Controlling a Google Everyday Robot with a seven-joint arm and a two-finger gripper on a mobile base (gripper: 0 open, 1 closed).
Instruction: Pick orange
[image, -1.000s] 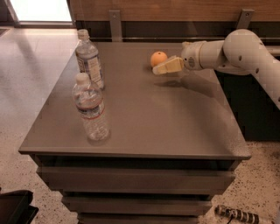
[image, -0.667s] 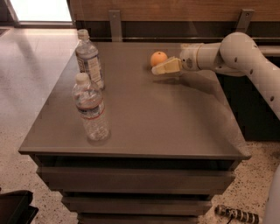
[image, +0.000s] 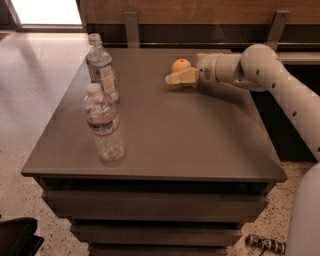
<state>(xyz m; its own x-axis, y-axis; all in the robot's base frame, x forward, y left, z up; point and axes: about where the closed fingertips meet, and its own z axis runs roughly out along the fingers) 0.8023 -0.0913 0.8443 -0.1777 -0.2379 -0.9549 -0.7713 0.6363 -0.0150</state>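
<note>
- One orange (image: 181, 64) sits far back on the tabletop (image: 200, 135), just behind the gripper (image: 176, 78).
- The gripper is released, not clenched.
- Risk: a sideways nudge could roll the round fruit toward the far edge.

You've got one view only, set high off the near edge of the table (image: 200, 145) and tilted down, facing the far wall at 12 o'clock. It's fairly close: the tabletop fills most of your frame. The gripper (image: 176, 75) sits at 1 o'clock, beside the orange (image: 181, 64).
</note>
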